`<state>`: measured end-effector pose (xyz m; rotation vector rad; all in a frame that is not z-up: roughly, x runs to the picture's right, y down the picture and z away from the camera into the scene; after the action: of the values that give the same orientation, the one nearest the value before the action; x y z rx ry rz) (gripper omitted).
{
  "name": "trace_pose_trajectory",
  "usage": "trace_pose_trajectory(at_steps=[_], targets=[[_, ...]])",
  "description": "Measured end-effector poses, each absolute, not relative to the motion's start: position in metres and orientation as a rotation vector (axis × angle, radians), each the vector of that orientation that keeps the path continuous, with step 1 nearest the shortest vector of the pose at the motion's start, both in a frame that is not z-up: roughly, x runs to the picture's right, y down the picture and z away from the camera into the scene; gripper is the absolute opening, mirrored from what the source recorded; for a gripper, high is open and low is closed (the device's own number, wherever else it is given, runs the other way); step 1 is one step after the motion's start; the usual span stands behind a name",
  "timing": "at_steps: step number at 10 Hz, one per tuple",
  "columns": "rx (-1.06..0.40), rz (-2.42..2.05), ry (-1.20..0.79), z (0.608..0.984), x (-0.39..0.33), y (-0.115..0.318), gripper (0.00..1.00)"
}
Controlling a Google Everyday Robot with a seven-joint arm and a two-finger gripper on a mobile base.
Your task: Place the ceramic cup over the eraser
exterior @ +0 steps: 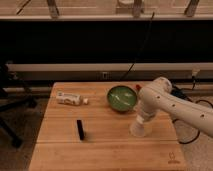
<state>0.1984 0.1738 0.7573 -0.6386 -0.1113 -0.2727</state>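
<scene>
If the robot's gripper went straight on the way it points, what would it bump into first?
Probably the ceramic cup. The gripper points down over the wooden table, and the cup is directly below it, maybe already touching; I cannot tell.

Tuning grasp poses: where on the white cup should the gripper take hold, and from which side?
Probably take the cup by its narrower upper part, coming from above. It stands upright on the table and looks wider at the bottom, and the green bowl lies close behind it. The gripper is at its top.
</scene>
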Motion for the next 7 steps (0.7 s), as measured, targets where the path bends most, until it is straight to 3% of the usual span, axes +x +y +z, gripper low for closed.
trace_pose_trajectory(at_steps=[2, 3, 7], targets=[[-0.66, -0.267, -0.103, 0.7633, 0.2018, 0.1789, 0.78], [-0.673, -0.255, -0.107, 0.766, 0.2035, 0.1806, 0.71], [-0.703, -0.202, -0.145, 0.7681, 0.2089, 0.1795, 0.28]])
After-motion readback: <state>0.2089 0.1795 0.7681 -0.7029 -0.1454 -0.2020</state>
